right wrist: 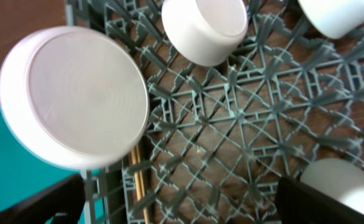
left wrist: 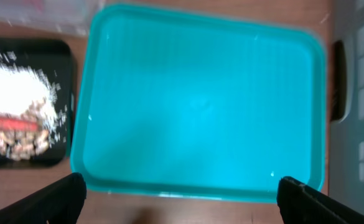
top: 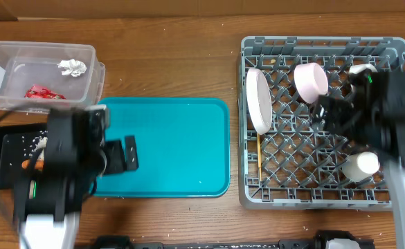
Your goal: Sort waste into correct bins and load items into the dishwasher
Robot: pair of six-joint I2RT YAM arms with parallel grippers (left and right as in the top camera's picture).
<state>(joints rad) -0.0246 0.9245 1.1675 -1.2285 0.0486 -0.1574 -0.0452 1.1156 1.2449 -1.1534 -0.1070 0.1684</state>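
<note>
The left gripper (left wrist: 180,182) hangs with its fingers spread wide and empty over the near left part of the bare teal tray (top: 181,138). Just left of it lies the black tray (top: 8,162), which holds white rice (left wrist: 14,84), beige scraps (left wrist: 20,143) and the orange carrot (top: 30,164). Beyond that, at the far left, the clear tub (top: 43,45) holds the foil ball (top: 72,66) and the red sauce packet (top: 41,92). The right gripper (right wrist: 178,186), its jaws also wide apart and holding nothing, hovers over the middle of the grey dish rack (top: 313,202). The plate (top: 259,100) stands on edge to its left, with the chopsticks (top: 259,155) lying near that. One bowl (top: 311,79) sits beyond the gripper, a second bowl (right wrist: 343,15) at the far right, and the cup (top: 365,164) to its near right.
</note>
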